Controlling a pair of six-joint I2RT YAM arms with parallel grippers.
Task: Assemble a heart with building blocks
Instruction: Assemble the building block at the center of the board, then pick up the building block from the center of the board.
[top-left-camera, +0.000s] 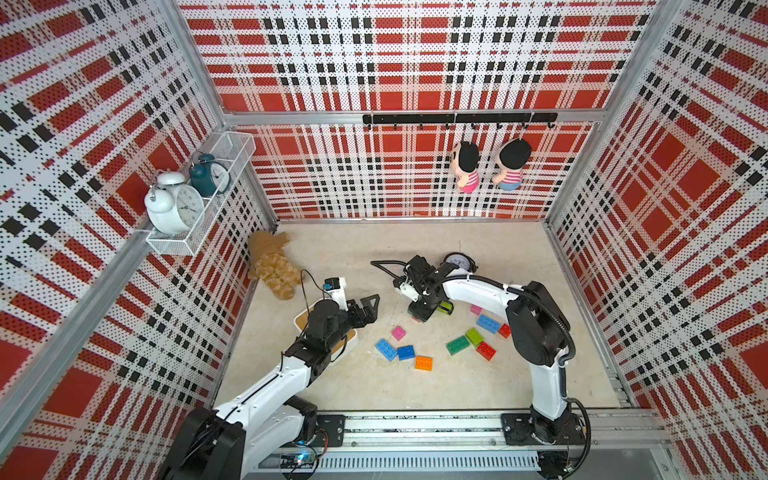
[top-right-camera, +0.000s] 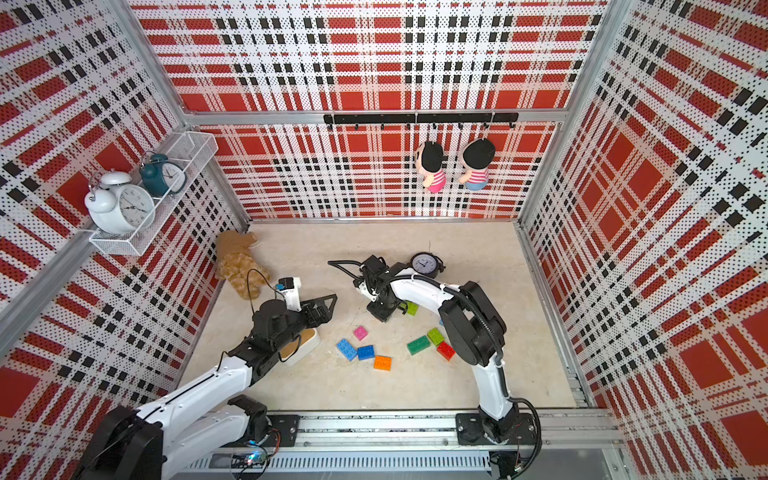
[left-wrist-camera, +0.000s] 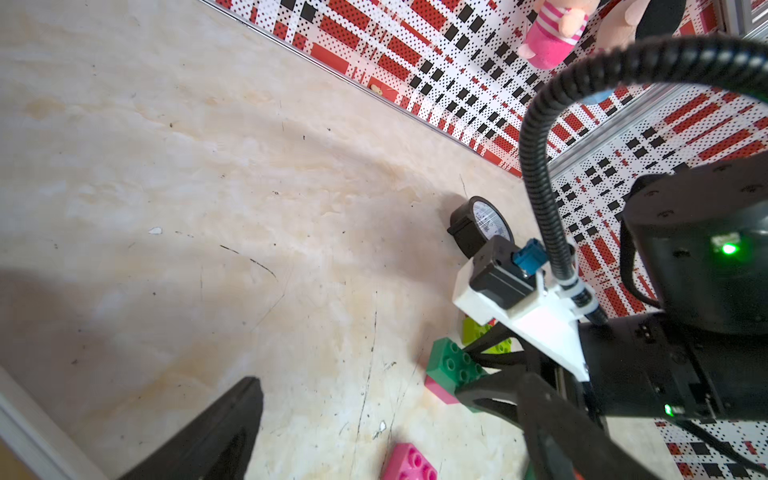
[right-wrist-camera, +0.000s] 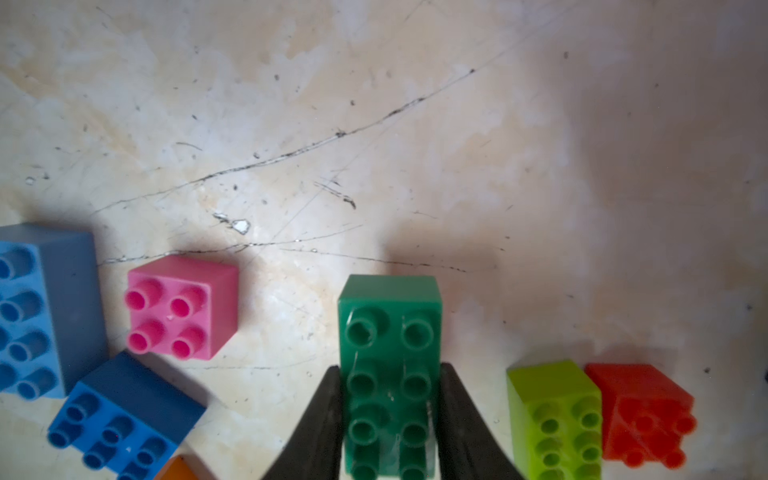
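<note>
Right gripper: you have its jaws on either side of the green block, close against the long sides. You cannot tell whether they are pressing it or have let go.
Stack: the left wrist view shows you that green block sitting on a pink brick. In both top views the pair lies just right of centre, mostly hidden under the gripper.
Left gripper: its jaws are spread wide with nothing between them. It hangs left of centre, above the white tray.
Neighbour: a lime block lies just beside the stack.
Lower centre: you'll find a small pink block, a light blue block, a dark blue block and an orange block.
Lower right: a second green block, a second lime block and a red block are huddled together.
</note>
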